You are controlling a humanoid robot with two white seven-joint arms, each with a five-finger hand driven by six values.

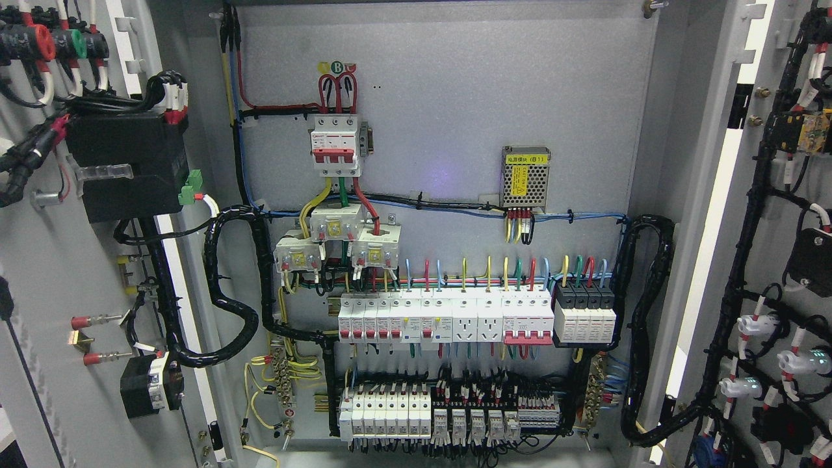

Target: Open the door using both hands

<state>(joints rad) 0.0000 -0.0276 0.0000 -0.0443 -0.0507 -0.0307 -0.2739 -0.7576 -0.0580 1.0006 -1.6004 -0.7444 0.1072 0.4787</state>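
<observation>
**Cabinet doors stand wide open, no hand in sight**

On either side of the frame, the left door [58, 273] and right door [773, 260] are swung outward, wiring on their inner faces. Between them the back panel [448, 97] carries a main breaker [335, 144], a breaker row [448, 318] and terminal blocks [448, 413]. Neither hand appears, so their state cannot be told

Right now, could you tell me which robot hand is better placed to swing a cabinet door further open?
Neither can be favoured: no robot hand shows in the head view. Both doors already stand wide open, the left door and the right door flanking the cabinet's breaker panel evenly, so each side's own hand would suit its door.
</observation>
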